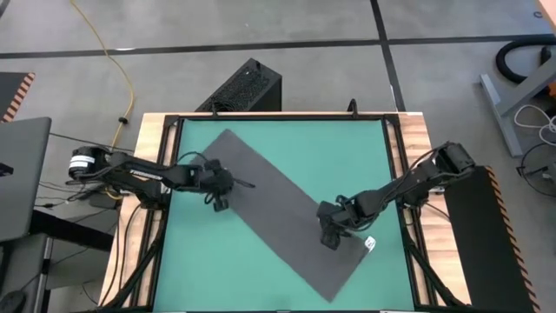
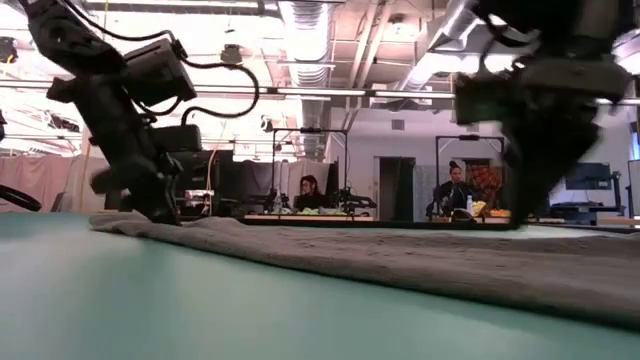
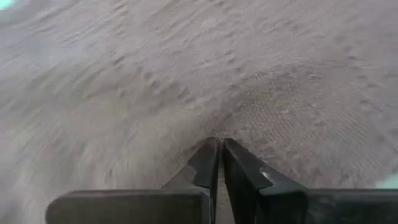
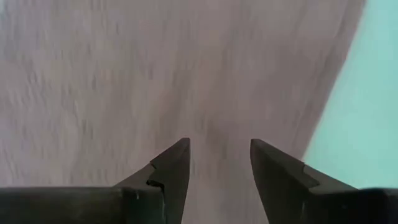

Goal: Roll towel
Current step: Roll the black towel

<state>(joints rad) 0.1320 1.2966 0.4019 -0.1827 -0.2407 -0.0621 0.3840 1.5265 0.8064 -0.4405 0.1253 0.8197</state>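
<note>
Presently, towel: the towel (image 1: 278,209), dark grey and unpatterned, lies flat and fully spread on the teal mat (image 1: 356,156), running diagonally from the far left of the mat toward the near right; no turn of a roll shows anywhere along it.
Label: a small white tag (image 1: 370,244) shows at the towel's near-right edge.
Left jaws: the left gripper (image 1: 219,203) is down on the towel's far-left portion; the left wrist view shows the jaws drawn together with a thin slit between them and cloth puckered at the tips, so I judge a small pinch of fabric.
Right jaws: the right gripper (image 4: 219,163) hangs over the near-right portion, jaws apart, nothing between them, close to the towel's edge where the mat begins.
Step in hand: judged as securing a grip, rolling not begun.
Next move calls for: the right jaws to close on cloth too, then one end turned over evenly, both sides kept level.
Desk: wood-edged desk (image 1: 152,130) carries the mat.
</note>
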